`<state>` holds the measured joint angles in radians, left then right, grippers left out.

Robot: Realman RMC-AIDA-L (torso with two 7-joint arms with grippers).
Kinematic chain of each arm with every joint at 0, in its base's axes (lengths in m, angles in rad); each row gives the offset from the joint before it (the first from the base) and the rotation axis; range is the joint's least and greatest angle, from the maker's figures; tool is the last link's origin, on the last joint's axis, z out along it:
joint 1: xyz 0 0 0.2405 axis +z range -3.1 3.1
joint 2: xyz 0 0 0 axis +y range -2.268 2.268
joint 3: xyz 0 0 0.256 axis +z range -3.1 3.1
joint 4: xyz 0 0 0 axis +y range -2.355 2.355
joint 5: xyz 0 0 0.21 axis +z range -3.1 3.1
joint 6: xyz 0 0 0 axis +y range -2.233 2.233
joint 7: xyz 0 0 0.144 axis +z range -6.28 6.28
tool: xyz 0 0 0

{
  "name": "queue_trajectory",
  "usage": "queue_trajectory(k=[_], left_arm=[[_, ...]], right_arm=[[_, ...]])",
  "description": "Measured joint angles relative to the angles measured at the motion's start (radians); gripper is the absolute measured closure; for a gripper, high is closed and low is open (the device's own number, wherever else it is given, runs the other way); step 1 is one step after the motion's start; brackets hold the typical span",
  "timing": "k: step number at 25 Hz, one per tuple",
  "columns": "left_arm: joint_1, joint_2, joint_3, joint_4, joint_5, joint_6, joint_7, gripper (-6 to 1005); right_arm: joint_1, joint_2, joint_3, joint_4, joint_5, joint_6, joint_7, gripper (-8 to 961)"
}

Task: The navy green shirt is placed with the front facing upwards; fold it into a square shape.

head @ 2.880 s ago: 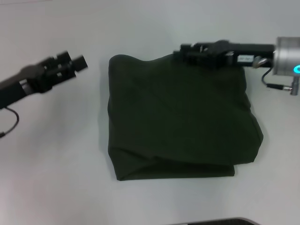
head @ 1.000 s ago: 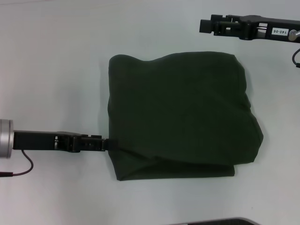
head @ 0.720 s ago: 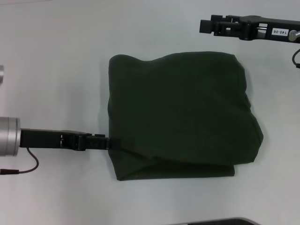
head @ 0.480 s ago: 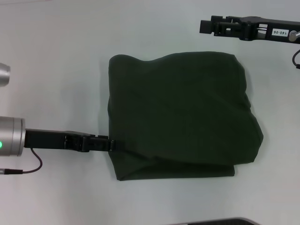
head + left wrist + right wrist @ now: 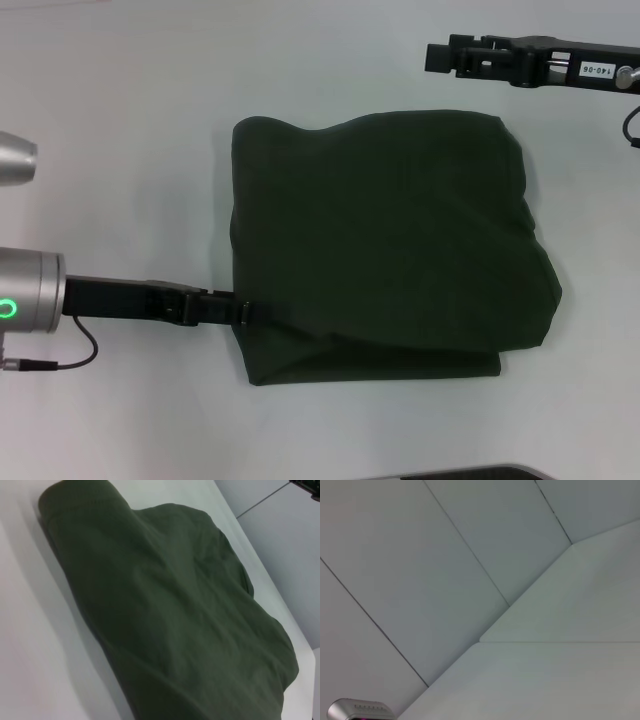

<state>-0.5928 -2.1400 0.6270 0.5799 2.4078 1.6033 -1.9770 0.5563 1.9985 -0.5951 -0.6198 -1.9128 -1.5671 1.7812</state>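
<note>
Dark green cloth: the navy green shirt (image 5: 385, 245) lies folded in a rough square on the white counter (image 5: 120, 100). The left gripper (image 5: 240, 311) touches the shirt's left edge; I cannot tell how its jaws stand. The right gripper (image 5: 440, 55) hangs beyond the shirt's far right corner, jaws maybe clenched.

The navy green shirt (image 5: 385, 245) is seen as plain dark olive, unpatterned. The table (image 5: 120, 100) is pale grey-white. A green light is shown at nine o'clock.

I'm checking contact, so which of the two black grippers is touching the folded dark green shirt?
The left gripper, touching the dark olive-green shirt's left edge near its front corner. The right gripper hangs apart, beyond the far edge.
</note>
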Motion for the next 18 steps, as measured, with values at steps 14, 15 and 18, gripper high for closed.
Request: queue_trajectory(k=[14, 15, 18], left_arm=[[-0.011, -0.006, 0.004, -0.002, -0.001, -0.015, 0.002, 82], [-0.011, -0.006, 0.005, -0.002, -0.001, -0.018, 0.002, 82], [-0.011, -0.007, 0.017, -0.003, 0.0, -0.026, 0.0, 82]], right_arm=[[-0.001, 0.0, 0.0, 0.0, 0.0, -0.001, 0.001, 58], [-0.001, 0.001, 0.0, 0.0, 0.0, -0.001, 0.001, 58], [0.0, 0.002, 0.0, 0.0, 0.0, 0.001, 0.001, 58]])
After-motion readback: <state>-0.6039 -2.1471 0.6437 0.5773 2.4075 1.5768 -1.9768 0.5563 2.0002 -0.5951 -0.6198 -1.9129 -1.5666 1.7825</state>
